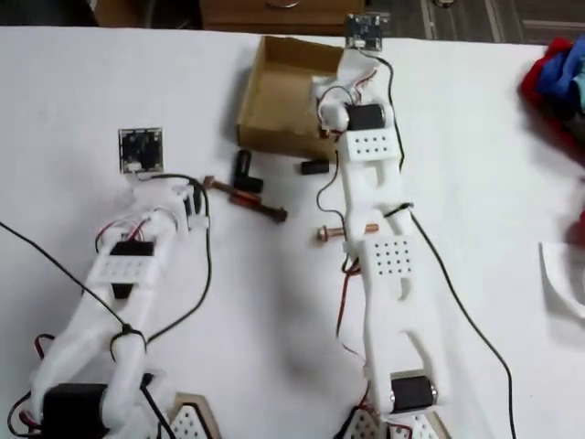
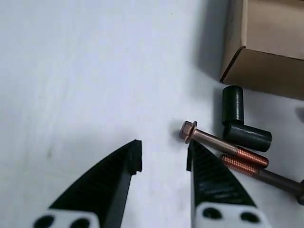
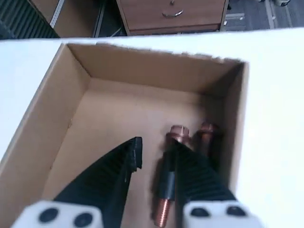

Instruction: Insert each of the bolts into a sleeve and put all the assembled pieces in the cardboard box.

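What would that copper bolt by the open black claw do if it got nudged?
The bolt has a round shaft lying flat on the smooth table, so it would probably roll, likely curving around its wider head. It looks like solid metal, so presumably stiff and heavy for its size. Its smooth shank may slip in the left gripper.

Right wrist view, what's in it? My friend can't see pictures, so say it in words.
The right gripper, jaws open, hangs over the open cardboard box. Two copper bolts lie inside near one wall, the nearer one in a black sleeve.
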Motion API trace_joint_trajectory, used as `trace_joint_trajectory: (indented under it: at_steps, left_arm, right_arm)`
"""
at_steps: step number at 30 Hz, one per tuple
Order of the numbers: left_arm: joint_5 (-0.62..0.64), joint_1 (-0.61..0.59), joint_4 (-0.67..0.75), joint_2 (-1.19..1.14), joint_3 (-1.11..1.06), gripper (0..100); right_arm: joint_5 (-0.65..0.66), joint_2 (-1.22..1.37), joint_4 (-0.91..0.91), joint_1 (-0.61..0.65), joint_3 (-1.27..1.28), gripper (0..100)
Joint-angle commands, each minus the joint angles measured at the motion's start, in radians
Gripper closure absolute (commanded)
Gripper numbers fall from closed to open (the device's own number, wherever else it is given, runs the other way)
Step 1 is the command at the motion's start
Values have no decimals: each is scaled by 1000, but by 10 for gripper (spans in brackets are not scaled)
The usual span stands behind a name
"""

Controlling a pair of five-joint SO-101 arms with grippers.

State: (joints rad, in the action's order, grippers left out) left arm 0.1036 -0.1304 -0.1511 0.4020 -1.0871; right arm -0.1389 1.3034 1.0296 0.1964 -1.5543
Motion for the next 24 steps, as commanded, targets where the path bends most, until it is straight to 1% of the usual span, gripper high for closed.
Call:
trace_joint_trajectory:
  at_steps: [1,6,11,14,17,19,24]
  left_arm:
    - [-3,-2,18,5,2,823]
    - [-3,-2,18,5,1,823]
    - [-3,-2,18,5,1,823]
    - [-3,-2,18,5,1,823]
    - [-3,-2,18,5,1,823]
    - [-3,-2,18,5,1,823]
    - [-3,-2,18,5,1,823]
  right_arm:
    - [-3,-124,-15,-68,-9,978]
    - [-3,-110,-21,-165,12,978]
    - [-3,-38,-114,-208,63,978]
    - [-3,16,-160,-205,78,978]
    - [-3,51,-173,-176,75,978]
    - [-3,59,-180,-150,74,978]
    - [-3,65,-263,-116,81,978]
